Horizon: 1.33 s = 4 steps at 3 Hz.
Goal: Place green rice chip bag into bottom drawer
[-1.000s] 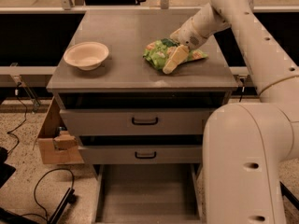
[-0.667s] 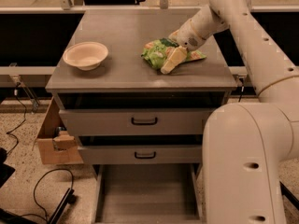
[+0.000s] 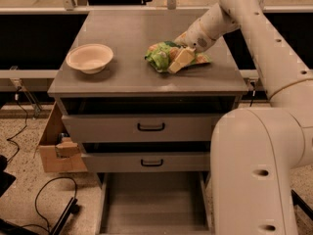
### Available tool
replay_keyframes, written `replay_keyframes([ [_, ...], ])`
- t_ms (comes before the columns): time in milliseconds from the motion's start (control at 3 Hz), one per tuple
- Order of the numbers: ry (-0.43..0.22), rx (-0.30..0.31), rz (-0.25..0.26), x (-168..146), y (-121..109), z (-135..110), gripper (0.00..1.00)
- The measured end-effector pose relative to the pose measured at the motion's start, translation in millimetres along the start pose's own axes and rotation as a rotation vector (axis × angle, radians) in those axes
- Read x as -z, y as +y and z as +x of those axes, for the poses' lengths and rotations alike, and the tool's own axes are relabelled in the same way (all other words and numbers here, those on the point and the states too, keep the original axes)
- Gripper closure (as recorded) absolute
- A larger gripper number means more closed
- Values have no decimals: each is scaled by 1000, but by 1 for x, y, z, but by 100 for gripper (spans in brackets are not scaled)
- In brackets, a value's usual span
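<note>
Grey worktop (image 3: pixel 127 33): green rice chip bag (image 3: pixel 161 58) right of centre, bowl (image 3: pixel 89 58) at its 9 o'clock. Gripper (image 3: pixel 179 61) sits on the bag's middle for pickup; cannot tell if clamped. Bottom drawer (image 3: pixel 151 207) stands open to receive it.

A grey metal desk (image 3: pixel 122 80) stands on a speckled, pebbly floor (image 3: pixel 27 175) under warm, dim light, with the end effector (image 3: pixel 182 57) low over its top, just right of centre. On the left, just beside the desk, an open cardboard box (image 3: pixel 51 151) sits on the floor, and black cables (image 3: pixel 46 190) loop across the near left corner. Behind the desk a pale rail (image 3: pixel 29 74) runs left and right in front of dark recesses.
</note>
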<state>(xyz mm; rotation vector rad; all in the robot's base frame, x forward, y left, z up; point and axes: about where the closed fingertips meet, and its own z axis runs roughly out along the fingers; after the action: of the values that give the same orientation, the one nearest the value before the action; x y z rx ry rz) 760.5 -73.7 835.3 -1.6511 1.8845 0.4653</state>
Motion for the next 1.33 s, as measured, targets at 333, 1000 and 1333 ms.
replay_keyframes([
  [333, 0, 0, 0, 1, 0, 0, 100],
  [1000, 0, 0, 0, 2, 0, -2, 100],
  [1333, 2, -2, 5, 4, 0, -2, 100],
])
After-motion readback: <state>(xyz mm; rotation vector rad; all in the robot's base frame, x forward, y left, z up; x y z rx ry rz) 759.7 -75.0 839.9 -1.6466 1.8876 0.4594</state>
